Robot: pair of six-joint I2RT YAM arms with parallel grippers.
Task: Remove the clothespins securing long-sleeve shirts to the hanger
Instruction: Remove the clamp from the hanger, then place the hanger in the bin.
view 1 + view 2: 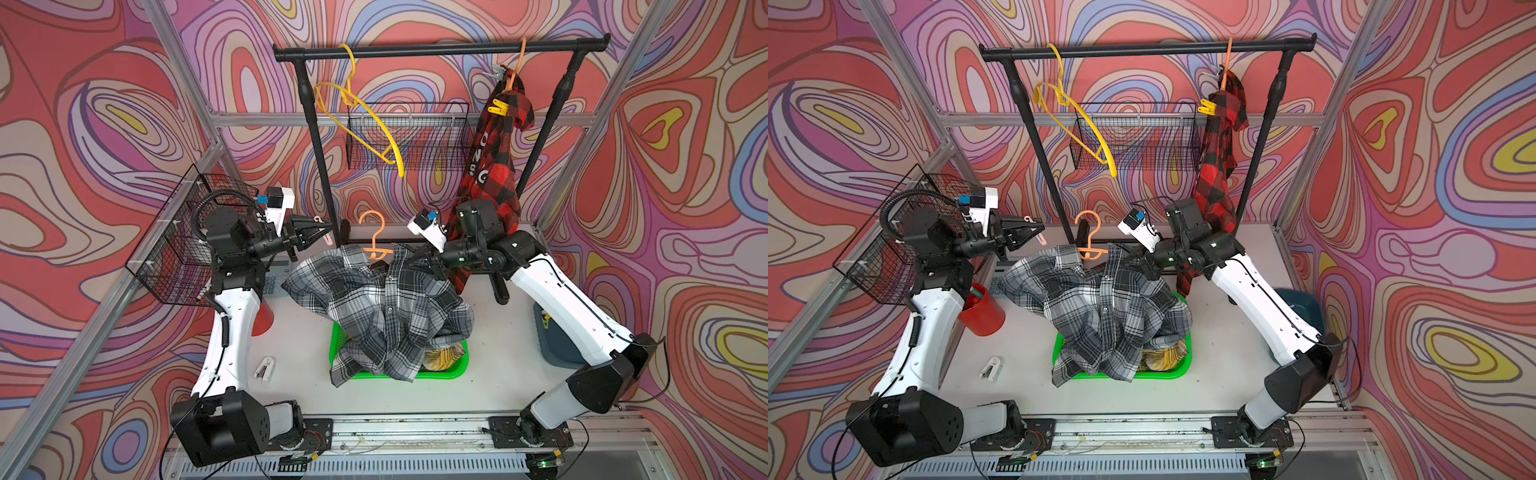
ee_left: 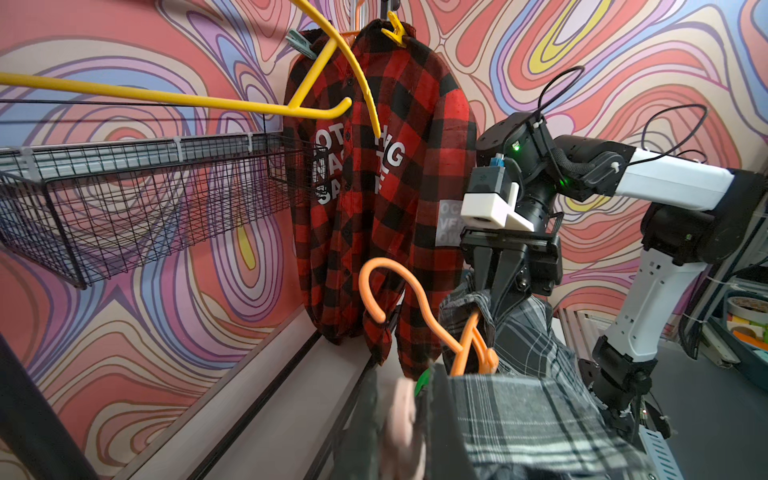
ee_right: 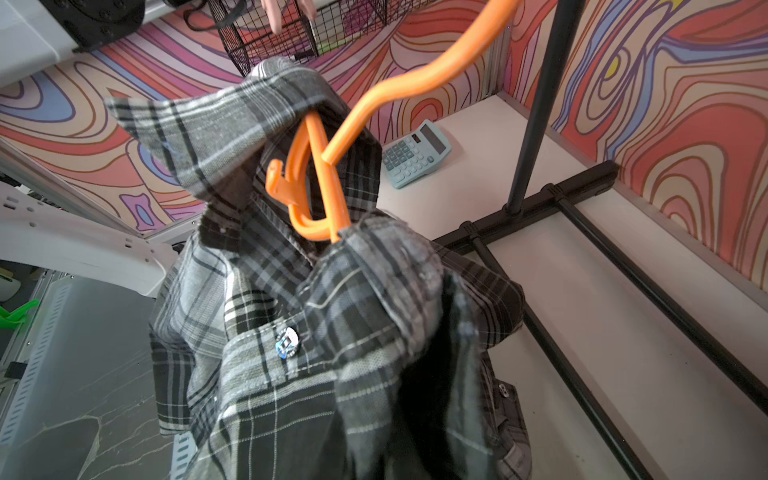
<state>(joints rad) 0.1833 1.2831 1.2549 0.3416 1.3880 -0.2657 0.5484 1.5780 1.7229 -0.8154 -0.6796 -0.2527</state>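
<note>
**Top views.** At centre left in both top views, the left gripper [image 1: 325, 230] has its jaws pressed on a pale pink clothespin [image 1: 328, 239], held clear of the grey plaid shirt [image 1: 382, 307]. The right gripper [image 1: 416, 259] pinches that shirt's shoulder beside the orange hanger [image 1: 376, 243]. At upper right, the red shirt [image 1: 494, 166] hangs pinned by a yellow clothespin [image 1: 500, 109].

**Left wrist view.** A teal clothespin [image 2: 301, 43], upper centre, grips the red shirt's other shoulder.

**Right wrist view.** No pin shows at the grey plaid shirt's collar, and the right jaws are out of frame.

**Judged step.** The pink pin is being carried off. The next move calls for spreading the left jaws over the wire basket [image 1: 183, 245], then reaching for the red shirt's pins.
</note>
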